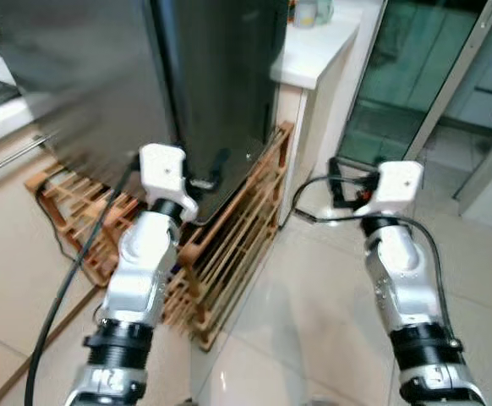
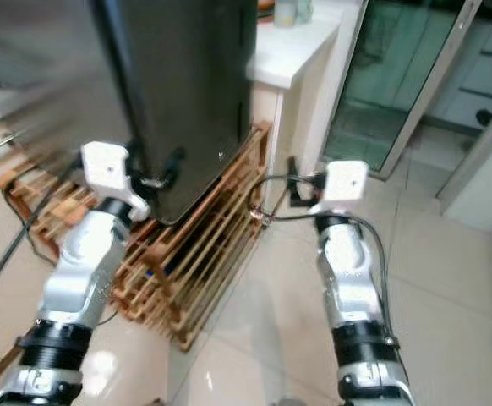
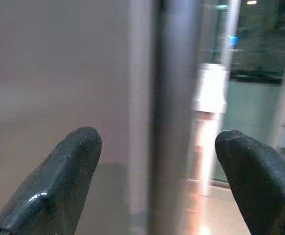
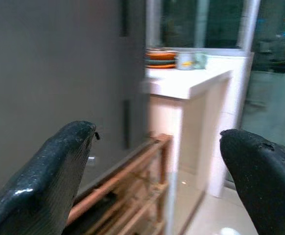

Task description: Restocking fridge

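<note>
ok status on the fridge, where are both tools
Left tool open, at the fridge corner edge. Right tool open, empty, facing the white counter. Fridge shut, standing on a wooden rack. Nothing blocking.

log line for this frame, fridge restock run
phase: approach | left gripper: open, at fridge corner | right gripper: open, free, beside fridge | wooden rack under fridge | nothing held

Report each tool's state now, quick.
Left tool: open, holding nothing, at the fridge corner.
Right tool: open, holding nothing.
</note>
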You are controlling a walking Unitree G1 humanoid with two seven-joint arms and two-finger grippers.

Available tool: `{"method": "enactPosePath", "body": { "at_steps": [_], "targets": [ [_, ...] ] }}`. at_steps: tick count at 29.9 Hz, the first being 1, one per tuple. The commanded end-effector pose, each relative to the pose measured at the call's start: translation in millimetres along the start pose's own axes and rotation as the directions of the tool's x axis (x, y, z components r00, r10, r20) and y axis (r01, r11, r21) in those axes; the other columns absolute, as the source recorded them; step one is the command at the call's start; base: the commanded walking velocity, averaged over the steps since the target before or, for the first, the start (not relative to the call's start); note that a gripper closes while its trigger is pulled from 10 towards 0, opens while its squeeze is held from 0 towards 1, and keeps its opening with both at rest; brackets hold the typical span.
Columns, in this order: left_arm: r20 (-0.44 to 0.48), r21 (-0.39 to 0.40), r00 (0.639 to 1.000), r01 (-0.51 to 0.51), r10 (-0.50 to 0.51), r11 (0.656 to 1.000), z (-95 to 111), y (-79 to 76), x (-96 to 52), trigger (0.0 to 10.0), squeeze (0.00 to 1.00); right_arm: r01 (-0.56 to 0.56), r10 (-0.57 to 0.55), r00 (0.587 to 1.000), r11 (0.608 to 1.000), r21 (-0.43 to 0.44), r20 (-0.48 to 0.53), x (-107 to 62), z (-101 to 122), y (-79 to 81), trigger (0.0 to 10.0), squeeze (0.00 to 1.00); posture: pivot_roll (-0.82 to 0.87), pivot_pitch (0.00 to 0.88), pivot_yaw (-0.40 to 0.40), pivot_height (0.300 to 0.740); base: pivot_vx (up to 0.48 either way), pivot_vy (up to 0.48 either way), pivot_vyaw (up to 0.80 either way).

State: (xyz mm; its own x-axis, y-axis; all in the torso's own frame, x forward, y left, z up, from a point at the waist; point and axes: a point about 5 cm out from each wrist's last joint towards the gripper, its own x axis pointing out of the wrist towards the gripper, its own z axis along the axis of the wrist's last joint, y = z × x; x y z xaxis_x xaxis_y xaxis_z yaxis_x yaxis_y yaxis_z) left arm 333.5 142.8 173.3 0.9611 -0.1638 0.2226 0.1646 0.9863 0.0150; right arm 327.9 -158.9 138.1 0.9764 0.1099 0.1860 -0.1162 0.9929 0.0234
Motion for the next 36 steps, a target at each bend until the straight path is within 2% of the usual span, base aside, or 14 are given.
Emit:
{"method": "enactPosePath", "body": {
  "at_steps": [1,2,3,6,7,9,12,13,15,16,19,30,36],
  "targets": [
    [-0.012,0.033,0.999,-0.035,0.035,0.999,2,-0.8,11.2,10.0,0.0,0.014,-0.014,1.0,1.0,-0.008,-0.011,-3.4,-1,-5.1,10.0,0.0,-0.08,0.0,0.024,0.74,0.0,0.0,0.0],
    [-0.012,0.033,0.999,-0.035,0.035,0.999,2,-0.8,11.2,10.0,0.0,0.014,-0.014,1.0,1.0,-0.008,-0.011,-3.4,-1,-5.1,10.0,0.0,-0.08,0.0,0.024,0.74,0.0,0.0,0.0],
    [-0.01,0.043,0.999,-0.04,0.041,0.998,5,-1.7,18.9,10.0,0.0,0.01,-0.01,1.0,1.0,-0.005,-0.016,-4.0,-2,-3.6,10.0,0.0,-0.09,0.0,0.025,0.74,0.0,0.0,0.0],
    [-0.015,0.018,0.999,-0.028,0.028,0.999,7,-6.8,29.1,10.0,0.0,0.007,-0.007,1.0,1.0,0.0,-0.017,-4.0,-2,-2.3,10.0,0.0,-0.09,0.0,0.025,0.74,0.0,0.0,0.0],
    [-0.03,-0.054,0.999,-0.016,0.014,0.998,7,-11.8,35.0,10.0,0.0,0.007,-0.006,1.0,1.0,0.005,-0.018,-4.0,-2,-1.7,10.0,0.0,-0.1,0.0,0.024,0.74,0.0,0.0,0.0],
    [-0.036,-0.085,0.999,-0.009,0.005,0.996,7,-13.8,36.9,10.0,0.0,0.006,-0.006,1.0,1.0,0.006,-0.018,-3.9,-2,-1.4,10.0,0.0,-0.1,0.0,0.024,0.74,0.0,0.0,0.0],
    [-0.04,-0.075,0.999,0.007,-0.01,0.997,8,-20.3,43.3,10.0,0.0,0.003,-0.002,1.0,1.0,0.012,-0.023,-4.9,-3,-0.2,10.0,0.0,-0.11,0.0,0.026,0.74,0.0,0.0,0.0],
    [-0.048,-0.071,0.998,0.025,-0.028,0.997,7,-27.2,48.5,10.0,0.0,-0.007,0.007,1.0,1.0,0.013,-0.03,-6.9,-4,0.6,10.0,0.0,-0.12,0.0,0.028,0.74,0.0,0.0,0.0],
    [-0.048,-0.071,0.998,0.025,-0.028,0.997,7,-27.2,48.5,10.0,0.0,-0.007,0.007,1.0,1.0,0.013,-0.03,-6.9,-4,0.6,10.0,0.0,-0.12,0.0,0.028,0.74,0.0,0.0,0.0],
    [-0.049,-0.063,0.997,0.049,-0.052,0.997,7,-34.3,53.0,10.0,0.0,-0.01,0.011,0.999,1.0,0.013,-0.042,-9.6,-6,0.4,10.0,0.0,-0.12,0.0,0.03,0.74,0.0,0.0,0.0],
    [-0.071,-0.038,0.996,0.054,-0.056,0.998,4,-38.7,58.1,10.0,0.0,-0.006,0.007,0.998,1.0,0.017,-0.056,-12.6,-9,-0.1,10.0,0.0,-0.13,0.0,0.032,0.74,0.0,0.0,0.0],
    [-0.131,-0.031,0.991,0.01,-0.014,0.999,0,-32.0,72.0,10.0,0.0,-0.014,0.016,0.997,1.0,0.017,-0.082,-18.0,-14,1.2,10.0,0.0,-0.14,0.0,0.034,0.74,0.0,0.0,0.0],
    [-0.108,-0.026,0.993,-0.047,0.044,0.999,11,-16.8,80.5,10.0,0.0,-0.02,0.021,0.996,1.0,0.017,-0.09,-17.7,-15,2.3,10.0,0.0,-0.14,0.0,0.037,0.74,0.0,0.0,0.0]
  ]
}}
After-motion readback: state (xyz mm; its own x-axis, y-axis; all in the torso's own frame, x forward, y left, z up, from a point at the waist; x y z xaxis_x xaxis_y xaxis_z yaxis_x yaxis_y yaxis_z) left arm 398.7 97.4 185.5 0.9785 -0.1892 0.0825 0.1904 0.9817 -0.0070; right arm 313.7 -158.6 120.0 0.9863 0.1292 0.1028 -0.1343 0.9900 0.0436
